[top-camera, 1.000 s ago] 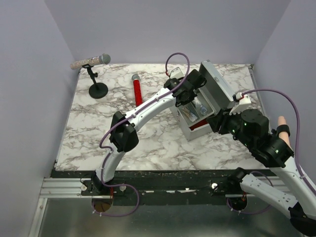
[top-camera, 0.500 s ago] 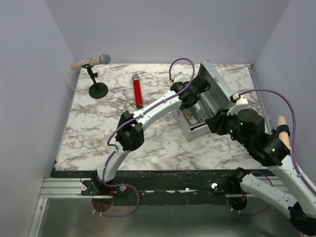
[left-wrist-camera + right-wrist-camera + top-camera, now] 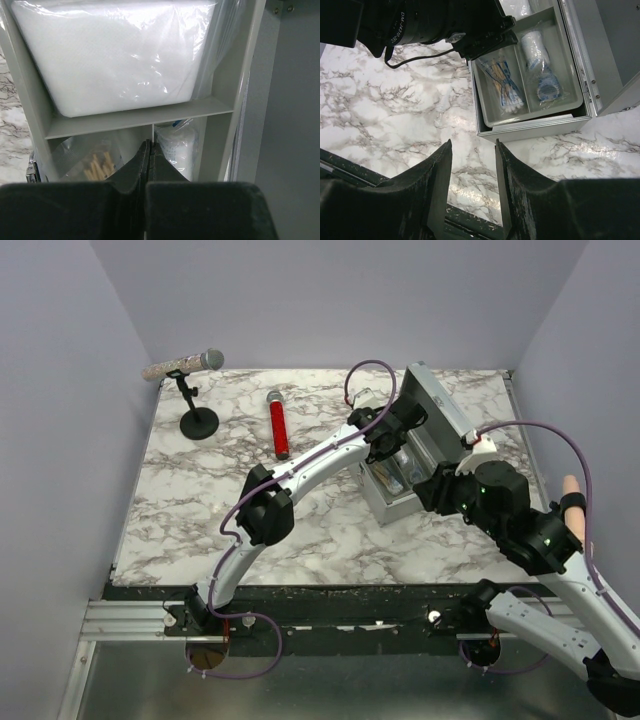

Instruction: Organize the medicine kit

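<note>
At the back right of the white marbled table (image 3: 180,500) we see the grey metal rectangular medicine kit (image 3: 441,420), its lid raised along the right side and its opening facing up. Its long axis runs from far to near, slanting rightward.

The left gripper (image 3: 151,146) hangs over the inner tray's divider with its jaws pressed together, holding the tray by it. Its arm crosses the kit's far half in the top view.

Beneath it lie a white gauze pad in clear plastic (image 3: 120,55), a bag of wooden-stemmed swabs (image 3: 502,85) and a wrapped white bandage roll (image 3: 535,45).

The right gripper (image 3: 473,145) hovers beside the kit's near end, jaws parted and empty.

Well to the left lie a red cylindrical tube (image 3: 279,428) and a black-stand microphone (image 3: 199,423).
</note>
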{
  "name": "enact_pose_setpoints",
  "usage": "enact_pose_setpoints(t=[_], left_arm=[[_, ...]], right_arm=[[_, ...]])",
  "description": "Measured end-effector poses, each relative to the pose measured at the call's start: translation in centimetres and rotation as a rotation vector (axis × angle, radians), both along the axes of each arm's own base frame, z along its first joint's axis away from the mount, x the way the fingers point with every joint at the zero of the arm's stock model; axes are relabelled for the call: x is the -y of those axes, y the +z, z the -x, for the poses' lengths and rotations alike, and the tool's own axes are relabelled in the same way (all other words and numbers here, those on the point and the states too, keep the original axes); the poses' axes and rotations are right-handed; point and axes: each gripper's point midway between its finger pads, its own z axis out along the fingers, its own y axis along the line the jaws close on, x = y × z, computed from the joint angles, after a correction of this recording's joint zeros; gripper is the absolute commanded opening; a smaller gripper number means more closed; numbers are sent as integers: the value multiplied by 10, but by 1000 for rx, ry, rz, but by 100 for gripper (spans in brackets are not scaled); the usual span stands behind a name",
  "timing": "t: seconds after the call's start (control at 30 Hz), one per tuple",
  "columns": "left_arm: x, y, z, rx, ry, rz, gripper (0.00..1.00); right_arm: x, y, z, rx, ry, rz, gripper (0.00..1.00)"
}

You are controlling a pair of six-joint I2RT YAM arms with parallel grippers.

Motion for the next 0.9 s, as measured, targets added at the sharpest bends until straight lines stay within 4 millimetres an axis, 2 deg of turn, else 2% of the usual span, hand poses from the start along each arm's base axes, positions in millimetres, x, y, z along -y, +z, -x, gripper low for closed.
enact_pose_setpoints(t=[0.5, 0.67, 0.8, 0.9], left_arm=[[9, -1, 6, -30, 12, 52, 1], [11, -10, 9, -41, -5, 44, 39], [13, -11, 9, -35, -23, 45, 50], [9, -9, 11, -31, -31, 42, 51]], right_arm=[[-1, -4, 1, -9, 1, -1, 49], [0, -7, 1, -14, 1, 3, 49], [0, -7, 1, -15, 1, 4, 49], [-1, -8, 0, -18, 1, 7, 49]])
